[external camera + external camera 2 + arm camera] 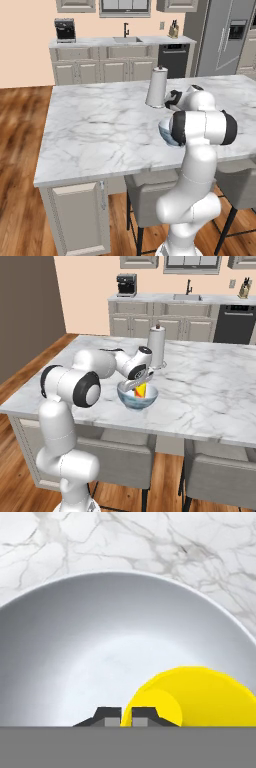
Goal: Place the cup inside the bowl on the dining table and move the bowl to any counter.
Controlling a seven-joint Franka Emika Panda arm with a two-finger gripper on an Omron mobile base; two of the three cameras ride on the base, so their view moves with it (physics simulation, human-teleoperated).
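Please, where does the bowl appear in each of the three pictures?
Left base view: the bowl peeks out left of the white arm, mid-right, mostly hidden.
Right base view: center, on the dining table, under the claw, with the cup inside.
Hand view: its white inside spans the picture.
Shared landmark: the paper-towel roll just behind the bowl.

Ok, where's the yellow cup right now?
The cup is inside the bowl on the dining table, standing about upright just in front of the paper-towel roll; the hand view shows it in the bowl too.
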